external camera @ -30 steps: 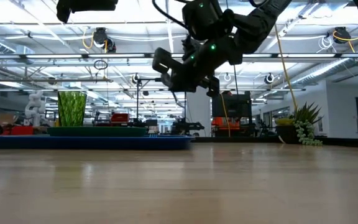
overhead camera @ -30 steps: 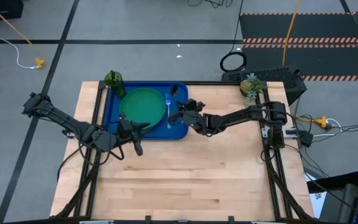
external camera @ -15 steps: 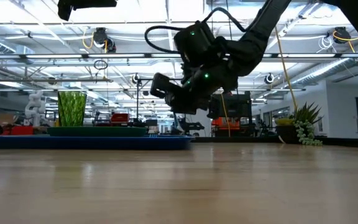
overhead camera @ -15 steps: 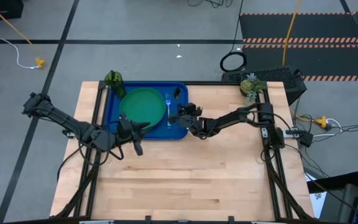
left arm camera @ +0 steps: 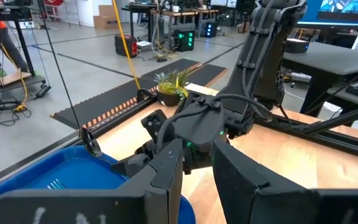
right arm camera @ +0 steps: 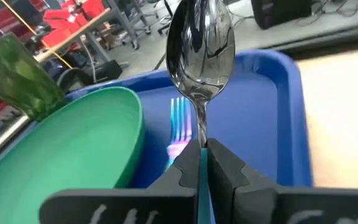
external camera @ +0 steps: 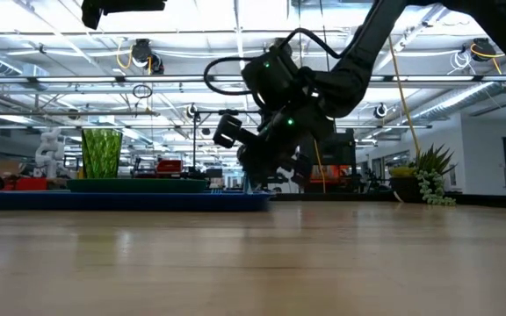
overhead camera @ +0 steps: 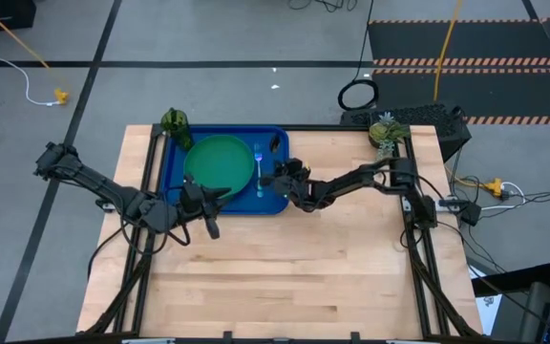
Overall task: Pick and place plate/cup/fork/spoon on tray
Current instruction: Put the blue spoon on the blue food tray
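- My right gripper (right arm camera: 202,163) is clamped tight on the spoon (right arm camera: 199,50), pinching the stem so the shiny bowl sticks out ahead of the fingers; I judge that grip lets me lay it down handle-first.
- It hangs over the right part of the blue tray (overhead camera: 172,162), low above the table, with the fork (right arm camera: 179,127) lying just below and ahead of the spoon's bowl.
- The fork (overhead camera: 258,164) rests on the tray just beside the green plate (overhead camera: 219,161), so I want the spoon in the bare strip beyond the fork, parallel to it.
- The cup (external camera: 101,153) stands upright at the tray's far left corner, apart from my work.
- My left gripper (left arm camera: 197,174) waits near the tray's front edge, its fingers narrowly parted and holding nothing.
- A potted plant (overhead camera: 384,131) sits at the table's far right corner.
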Available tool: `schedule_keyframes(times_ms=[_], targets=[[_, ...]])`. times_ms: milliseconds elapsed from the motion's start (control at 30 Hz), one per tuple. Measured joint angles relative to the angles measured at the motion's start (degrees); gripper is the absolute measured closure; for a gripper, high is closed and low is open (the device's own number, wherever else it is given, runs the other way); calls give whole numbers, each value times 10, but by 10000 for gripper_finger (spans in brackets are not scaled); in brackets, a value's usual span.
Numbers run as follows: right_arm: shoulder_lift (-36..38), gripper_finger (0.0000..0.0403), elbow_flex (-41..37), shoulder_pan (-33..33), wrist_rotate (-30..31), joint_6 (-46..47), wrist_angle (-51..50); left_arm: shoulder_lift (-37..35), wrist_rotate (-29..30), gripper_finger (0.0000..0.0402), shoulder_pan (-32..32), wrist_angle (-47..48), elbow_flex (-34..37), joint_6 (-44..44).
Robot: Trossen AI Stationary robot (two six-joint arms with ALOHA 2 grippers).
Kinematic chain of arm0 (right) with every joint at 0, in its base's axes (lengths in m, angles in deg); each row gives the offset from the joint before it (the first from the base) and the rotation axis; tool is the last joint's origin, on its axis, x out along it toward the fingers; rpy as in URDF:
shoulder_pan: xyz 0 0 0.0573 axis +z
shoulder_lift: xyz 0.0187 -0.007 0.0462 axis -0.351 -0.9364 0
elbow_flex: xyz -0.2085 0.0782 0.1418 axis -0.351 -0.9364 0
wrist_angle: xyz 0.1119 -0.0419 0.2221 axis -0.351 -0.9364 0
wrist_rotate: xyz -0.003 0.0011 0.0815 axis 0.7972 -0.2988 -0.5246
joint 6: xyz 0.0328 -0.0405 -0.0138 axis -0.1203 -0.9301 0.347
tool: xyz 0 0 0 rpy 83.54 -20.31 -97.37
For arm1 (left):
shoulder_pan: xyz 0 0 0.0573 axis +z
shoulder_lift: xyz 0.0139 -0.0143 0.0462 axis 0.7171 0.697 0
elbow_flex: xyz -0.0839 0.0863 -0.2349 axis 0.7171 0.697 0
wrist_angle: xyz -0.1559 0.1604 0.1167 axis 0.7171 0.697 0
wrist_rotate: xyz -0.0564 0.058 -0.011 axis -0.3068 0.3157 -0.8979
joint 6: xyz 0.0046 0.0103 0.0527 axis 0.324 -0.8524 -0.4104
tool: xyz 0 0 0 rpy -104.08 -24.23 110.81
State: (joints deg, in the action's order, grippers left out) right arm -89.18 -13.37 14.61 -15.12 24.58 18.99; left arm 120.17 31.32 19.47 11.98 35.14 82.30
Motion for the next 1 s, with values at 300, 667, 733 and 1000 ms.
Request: schedule_keyframes(times_ms=[300, 667, 733, 1000], targets=[[-2, 403, 0, 5, -1, 3, 16, 0, -1, 314, 0, 0, 0, 0], [-5, 403, 0, 5, -1, 41, -5, 0, -10, 314, 0, 0, 0, 0], [-5, 403, 0, 5, -14, 50, -8, 0, -13, 314, 0, 0, 0, 0], [-8, 403, 0, 3, -27, 66, -22, 0, -13, 314, 0, 0, 0, 0]])
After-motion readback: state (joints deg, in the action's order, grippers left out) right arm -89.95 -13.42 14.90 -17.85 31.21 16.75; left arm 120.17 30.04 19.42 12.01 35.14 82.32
